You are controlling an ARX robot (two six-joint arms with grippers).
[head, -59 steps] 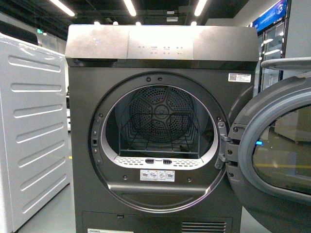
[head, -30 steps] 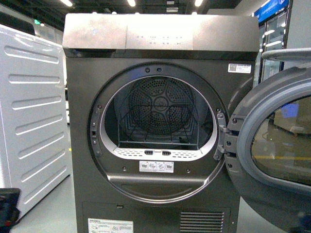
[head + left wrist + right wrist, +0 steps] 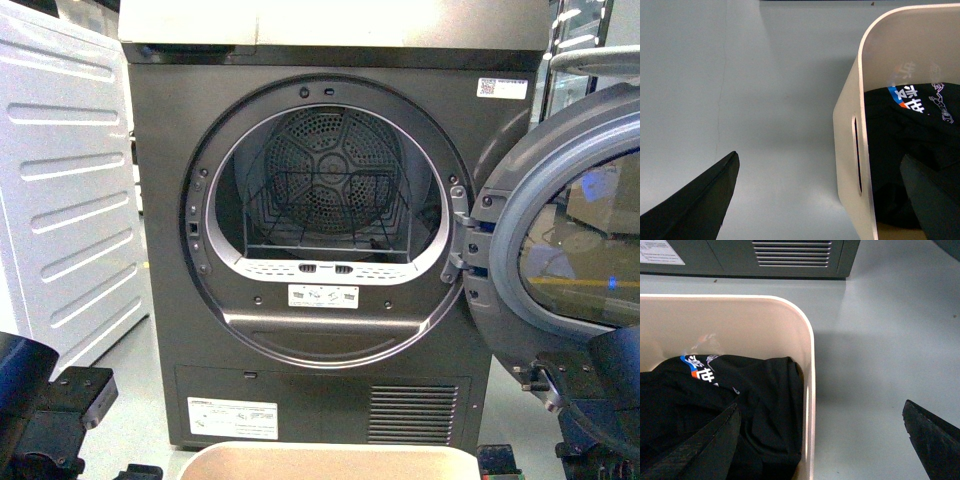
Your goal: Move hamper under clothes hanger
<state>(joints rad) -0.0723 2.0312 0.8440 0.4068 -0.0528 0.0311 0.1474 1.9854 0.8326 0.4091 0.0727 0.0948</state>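
Left gripper and right gripper each gape wide, holding nothing, one finger inside and one outside a wall of the beige hamper on the floor. A black printed T-shirt lies inside. Just beyond stands a grey dryer, its door open.

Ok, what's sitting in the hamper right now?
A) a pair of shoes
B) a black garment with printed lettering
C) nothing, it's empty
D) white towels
B: the right wrist view shows a black garment with white and blue print lying inside the hamper.
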